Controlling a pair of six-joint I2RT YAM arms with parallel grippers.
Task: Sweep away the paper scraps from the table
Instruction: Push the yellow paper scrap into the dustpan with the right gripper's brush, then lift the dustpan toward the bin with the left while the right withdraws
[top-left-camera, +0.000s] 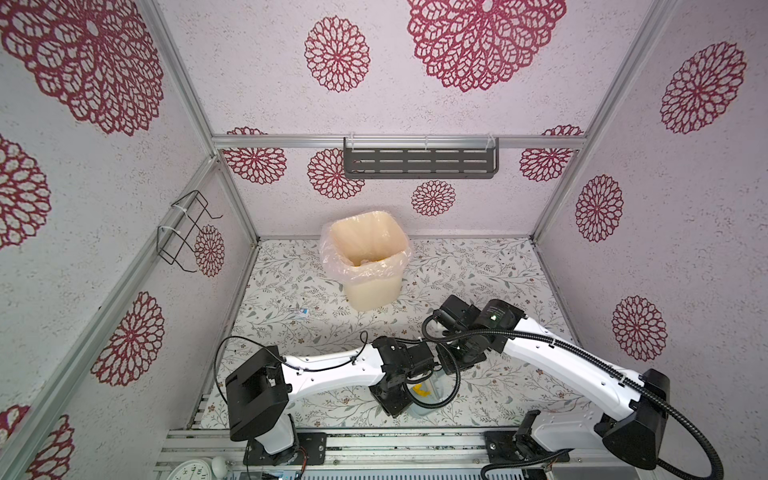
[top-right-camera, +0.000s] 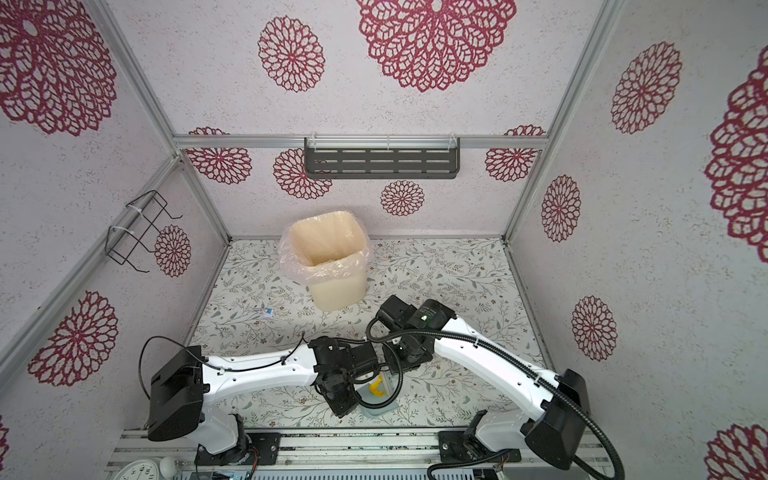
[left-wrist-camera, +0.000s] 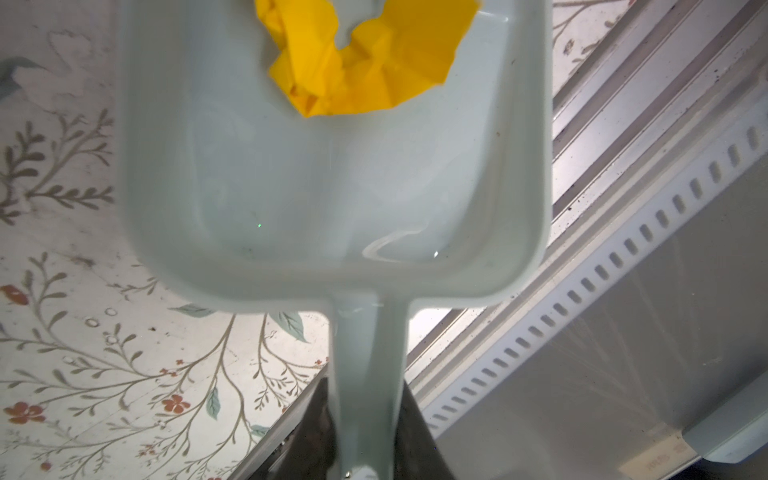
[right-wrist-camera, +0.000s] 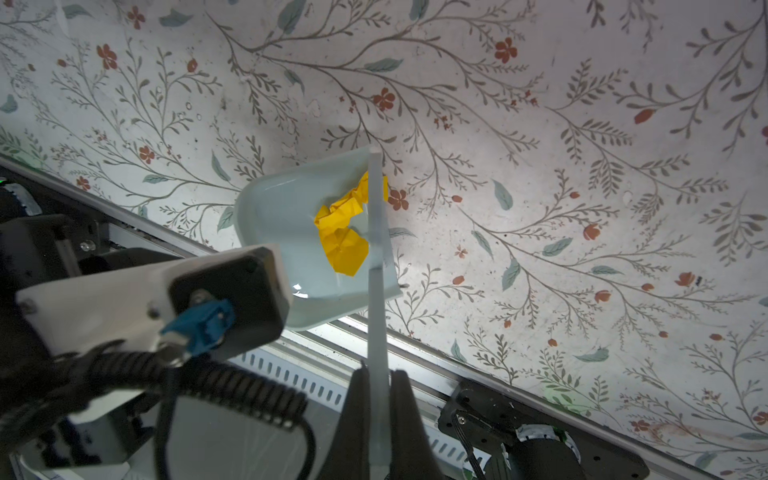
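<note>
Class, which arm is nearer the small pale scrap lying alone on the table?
Left. The left arm lies just on the near side of the scrap; the right arm is farther off to its right.

Clock face, white, at the near edge beyond the table: numeral "10" legible; its neighbours are cut off or too small. The clock face reads the same in both top views. Joint label on the right arm: pale lettering, unreadable (green spot beside it). Pale block, left wrist view: faint print, illegible.
</note>
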